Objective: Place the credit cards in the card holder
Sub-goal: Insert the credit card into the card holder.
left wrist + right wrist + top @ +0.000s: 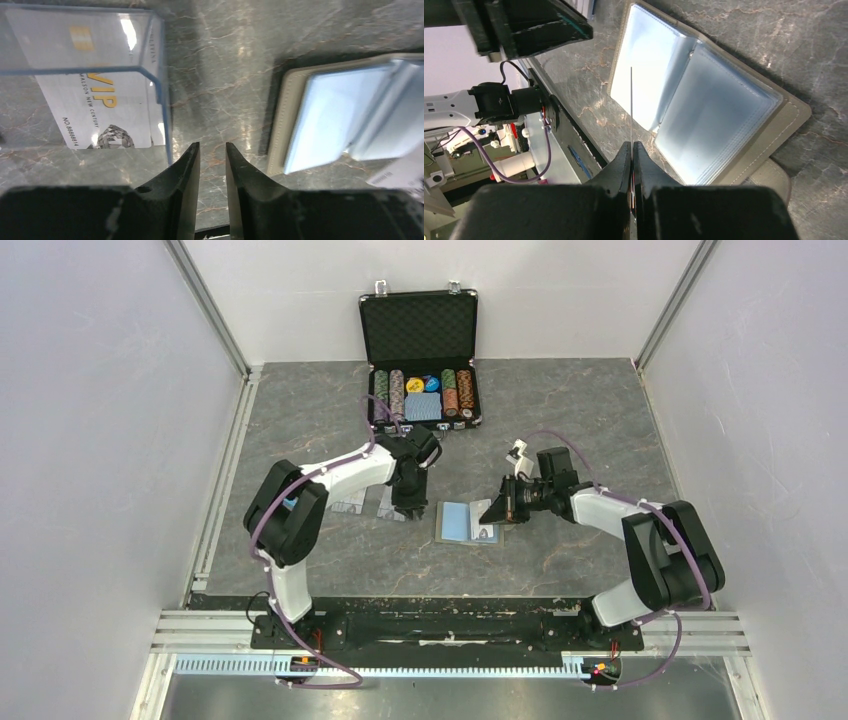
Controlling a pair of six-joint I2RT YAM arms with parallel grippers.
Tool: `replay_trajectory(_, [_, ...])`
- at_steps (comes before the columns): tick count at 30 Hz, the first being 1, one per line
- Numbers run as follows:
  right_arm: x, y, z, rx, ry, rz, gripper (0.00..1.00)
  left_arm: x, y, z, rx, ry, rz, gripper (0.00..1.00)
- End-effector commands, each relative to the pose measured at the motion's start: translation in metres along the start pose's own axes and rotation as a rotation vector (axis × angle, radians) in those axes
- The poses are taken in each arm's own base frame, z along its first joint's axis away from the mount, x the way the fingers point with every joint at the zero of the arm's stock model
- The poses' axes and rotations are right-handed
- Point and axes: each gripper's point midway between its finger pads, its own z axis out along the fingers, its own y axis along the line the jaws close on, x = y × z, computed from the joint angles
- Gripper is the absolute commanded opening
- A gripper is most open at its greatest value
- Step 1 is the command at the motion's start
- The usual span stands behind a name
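Note:
The card holder point(455, 523) lies open on the table with its light blue lining up; it also shows in the left wrist view point(330, 120) and the right wrist view point(704, 110). My right gripper point(497, 511) point(631, 144) is shut on a credit card point(631, 100), seen edge-on as a thin line, held tilted just above the holder's right half. A second credit card point(95, 102), whitish with gold "VIP" lettering, lies inside a clear plastic sleeve point(80, 45). My left gripper point(408, 511) point(212, 146) is slightly open and empty, low over bare table between that sleeve and the holder.
The open black poker-chip case point(420, 360) with chips and a blue deck stands at the back. Another clear sleeve point(347, 503) lies left of my left gripper. Grey walls enclose the table on three sides.

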Motion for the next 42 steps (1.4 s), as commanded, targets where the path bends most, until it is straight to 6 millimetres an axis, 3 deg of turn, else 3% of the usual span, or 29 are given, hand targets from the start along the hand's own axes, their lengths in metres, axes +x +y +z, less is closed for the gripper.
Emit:
replay_trajectory(1, [-0.014, -0.002, 0.003, 0.015, -0.029, -0.008, 0.0, -0.015, -0.031, -0.028, 0.14, -0.085, 0.057, 0.32])
replay_trajectory(12, [-0.018, -0.012, 0.012, 0.029, -0.064, 0.086, 0.0, 0.001, -0.054, -0.007, 0.146, -0.032, 0.084, 0.31])
replay_trajectory(19, [-0.017, -0.018, 0.02, 0.015, -0.062, 0.128, 0.0, 0.01, -0.049, 0.007, 0.117, 0.008, 0.08, 0.27])
replay_trajectory(31, [0.003, -0.039, 0.031, 0.064, -0.009, 0.177, 0.0, 0.021, -0.048, 0.021, 0.1, 0.052, 0.094, 0.23])
replay_trajectory(42, [-0.008, -0.025, 0.037, 0.0, -0.026, 0.181, 0.0, 0.026, -0.049, 0.026, 0.1, 0.073, 0.107, 0.21])
